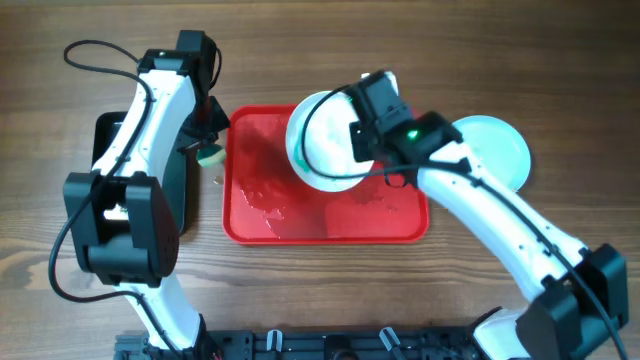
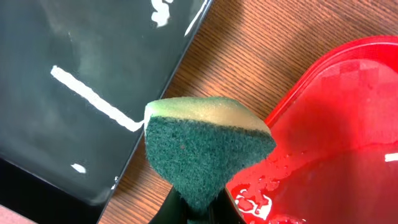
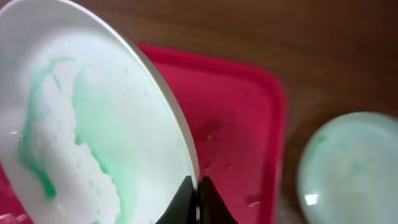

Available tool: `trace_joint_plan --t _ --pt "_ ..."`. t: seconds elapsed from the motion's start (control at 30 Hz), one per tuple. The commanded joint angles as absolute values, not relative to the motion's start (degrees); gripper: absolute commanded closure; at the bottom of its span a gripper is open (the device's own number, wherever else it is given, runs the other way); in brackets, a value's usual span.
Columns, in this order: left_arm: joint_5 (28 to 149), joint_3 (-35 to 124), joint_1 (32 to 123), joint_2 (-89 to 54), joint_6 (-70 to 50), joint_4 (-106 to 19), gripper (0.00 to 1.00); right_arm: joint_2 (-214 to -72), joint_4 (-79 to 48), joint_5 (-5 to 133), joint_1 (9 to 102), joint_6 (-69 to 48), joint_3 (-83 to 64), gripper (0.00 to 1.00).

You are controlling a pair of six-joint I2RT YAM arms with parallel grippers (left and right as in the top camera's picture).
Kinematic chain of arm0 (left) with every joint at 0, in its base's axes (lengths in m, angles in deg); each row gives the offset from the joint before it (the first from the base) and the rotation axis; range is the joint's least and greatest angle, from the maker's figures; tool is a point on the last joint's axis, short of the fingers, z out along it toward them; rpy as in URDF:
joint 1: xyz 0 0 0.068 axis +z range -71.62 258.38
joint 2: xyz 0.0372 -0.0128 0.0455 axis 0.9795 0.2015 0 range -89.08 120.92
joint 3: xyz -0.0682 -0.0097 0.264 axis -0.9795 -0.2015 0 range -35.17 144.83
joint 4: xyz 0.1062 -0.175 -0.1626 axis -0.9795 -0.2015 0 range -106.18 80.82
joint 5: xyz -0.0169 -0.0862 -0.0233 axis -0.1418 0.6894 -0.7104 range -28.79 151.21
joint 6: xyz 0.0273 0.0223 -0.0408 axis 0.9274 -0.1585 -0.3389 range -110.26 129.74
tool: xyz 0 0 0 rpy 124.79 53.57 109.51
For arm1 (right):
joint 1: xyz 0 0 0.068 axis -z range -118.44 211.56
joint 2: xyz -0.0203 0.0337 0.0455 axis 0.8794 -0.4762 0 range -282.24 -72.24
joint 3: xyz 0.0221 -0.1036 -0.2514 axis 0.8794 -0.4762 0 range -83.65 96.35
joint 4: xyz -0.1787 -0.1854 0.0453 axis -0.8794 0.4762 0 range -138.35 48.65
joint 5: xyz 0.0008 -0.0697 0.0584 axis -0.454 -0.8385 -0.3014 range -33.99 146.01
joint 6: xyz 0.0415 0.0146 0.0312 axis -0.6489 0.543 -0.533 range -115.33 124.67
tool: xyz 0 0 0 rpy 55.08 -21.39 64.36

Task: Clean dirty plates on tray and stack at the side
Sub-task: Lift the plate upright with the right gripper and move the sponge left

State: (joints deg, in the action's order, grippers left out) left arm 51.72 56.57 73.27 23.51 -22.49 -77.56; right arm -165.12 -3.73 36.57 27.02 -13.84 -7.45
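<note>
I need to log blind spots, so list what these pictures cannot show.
- Red tray floor beneath the white plate: overhead, covered by the plate and right arm.
- Left gripper fingers: left wrist, behind the sponge.
- Aqua plate surface: right wrist, blurred and cut by the edge.
- Black tray: overhead, mostly under the left arm.

Overhead, the right arm (image 1: 480, 205) hides part of the white plate (image 1: 320, 140) and the aqua plate (image 1: 500, 150) rim; the left arm (image 1: 150, 120) covers most of the black tray (image 1: 186, 195). Right wrist view: aqua plate blurred, cut off at right. Left wrist view: sponge (image 2: 199, 155) hides the jaws of the left gripper (image 2: 196, 205)
</note>
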Motion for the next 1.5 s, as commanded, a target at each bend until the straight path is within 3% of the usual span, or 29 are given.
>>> trace_joint_plan --t 0.0,0.43,0.8,1.07,1.47 --pt "52.5 57.5 73.7 22.6 -22.0 -77.6 0.96 -163.7 -3.7 14.6 21.2 -13.1 -7.6 0.96" --pt "52.4 57.5 73.7 22.6 -22.0 -77.1 0.96 -163.7 -6.6 -17.1 5.4 -3.8 -7.6 0.96" --pt "52.4 57.5 73.7 22.6 -22.0 -77.1 0.96 -163.7 -18.3 -26.6 2.6 10.1 -7.6 0.96" --pt "52.4 57.5 73.7 22.6 -22.0 -77.1 0.96 -163.7 -34.5 -31.0 2.6 28.5 -7.6 0.96" --pt "52.4 57.5 73.7 22.6 -22.0 -76.9 0.96 -163.7 -35.7 -31.0 2.6 30.1 -7.6 0.96"
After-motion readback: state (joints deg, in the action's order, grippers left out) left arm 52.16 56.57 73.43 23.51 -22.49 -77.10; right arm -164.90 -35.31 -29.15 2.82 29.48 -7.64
